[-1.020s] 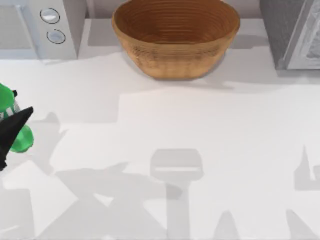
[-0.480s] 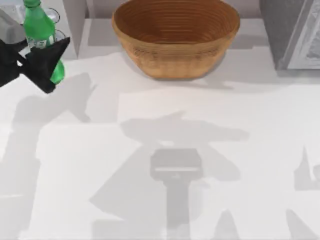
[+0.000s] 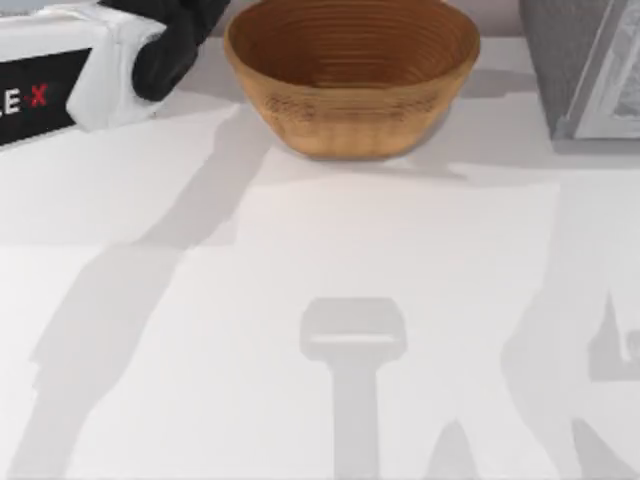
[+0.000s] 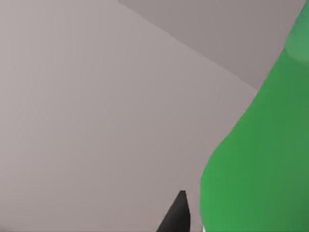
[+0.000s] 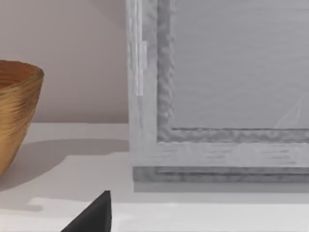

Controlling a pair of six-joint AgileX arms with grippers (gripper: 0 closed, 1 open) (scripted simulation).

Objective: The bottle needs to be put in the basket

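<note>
The bottle sits right beside a dark fingertip of the left gripper's jaws, seemingly clamped on it, with the left arm raised just beside the basket on the desk.
</note>
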